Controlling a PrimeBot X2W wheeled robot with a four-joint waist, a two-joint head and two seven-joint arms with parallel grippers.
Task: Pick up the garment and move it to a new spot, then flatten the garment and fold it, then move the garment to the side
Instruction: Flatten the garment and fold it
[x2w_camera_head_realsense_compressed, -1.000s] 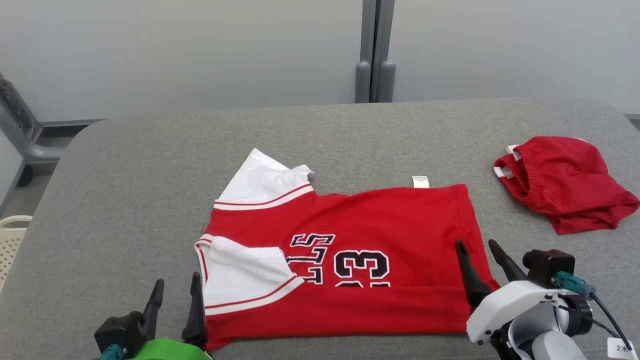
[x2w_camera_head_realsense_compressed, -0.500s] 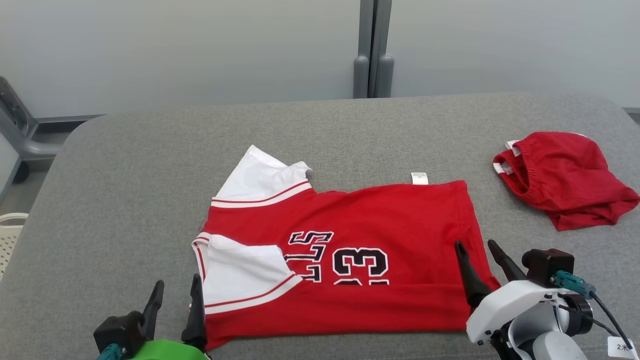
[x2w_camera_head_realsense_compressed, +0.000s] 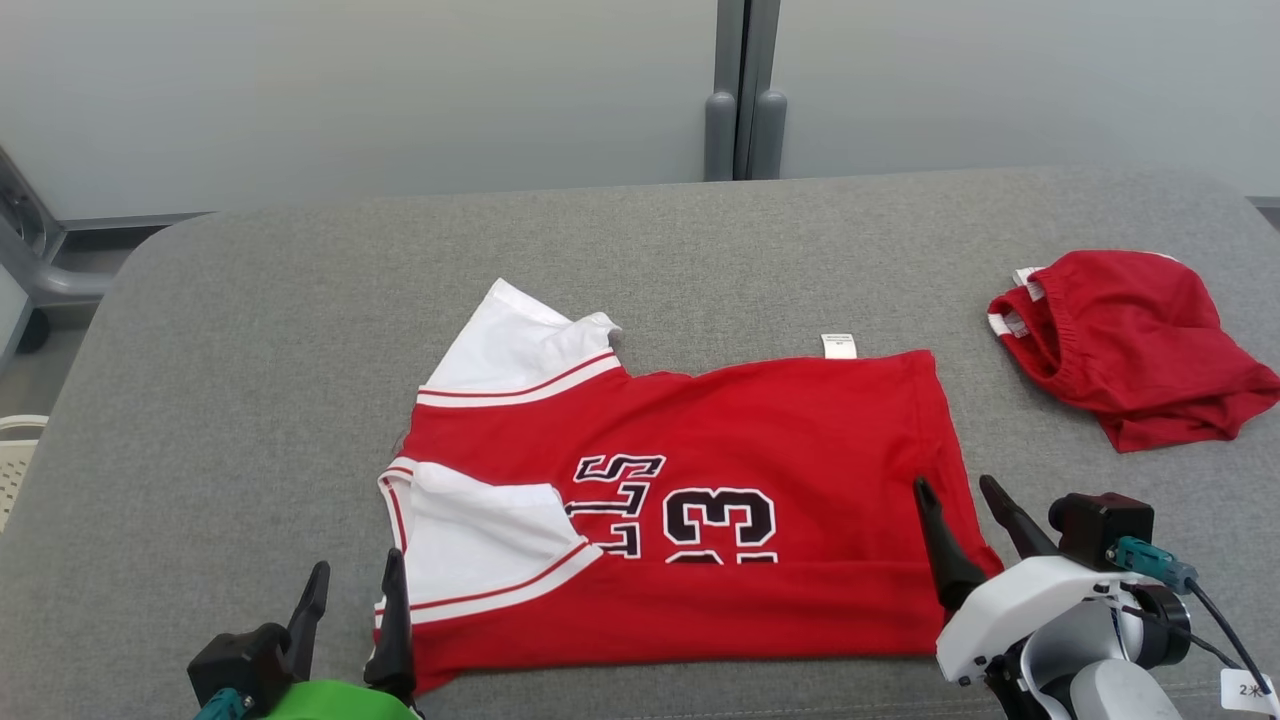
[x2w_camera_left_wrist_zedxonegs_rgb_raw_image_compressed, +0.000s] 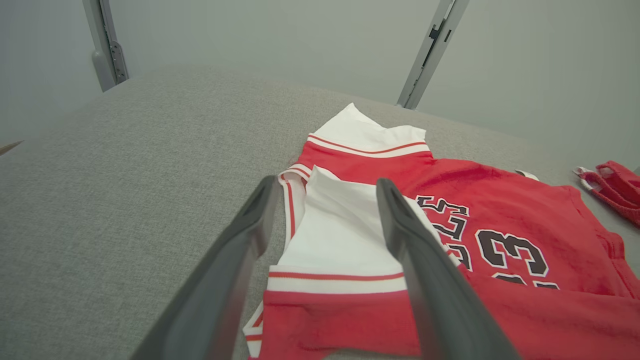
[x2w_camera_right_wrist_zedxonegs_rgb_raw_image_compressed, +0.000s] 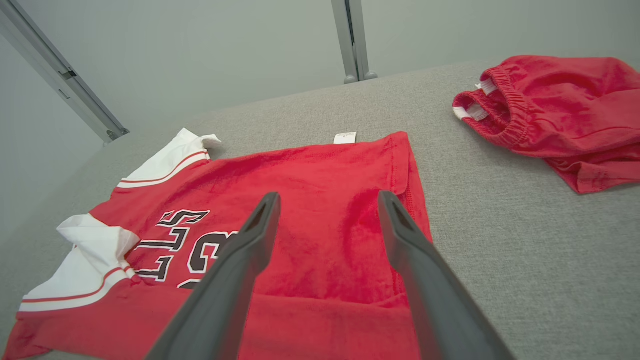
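On grey padded table (x2w_camera_head_realsense_compressed: 250, 330) | jersey (x2w_camera_head_realsense_compressed: 760, 420) lies partly folded | red shorts (x2w_camera_head_realsense_compressed: 1130, 340) bunched well apart at right | left gripper (x2w_camera_head_realsense_compressed: 357, 560) and right gripper (x2w_camera_head_realsense_compressed: 952, 482) spread apart, empty.

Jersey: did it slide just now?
No. The jersey lies just as far from the shorts as before. Everything in the view shifted up together, so the camera moved.

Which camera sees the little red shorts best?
The right wrist view: the red shorts look biggest there, with the stretchy waistband clear. The head view shows them smaller, far to the right. The left wrist view catches an edge of them.
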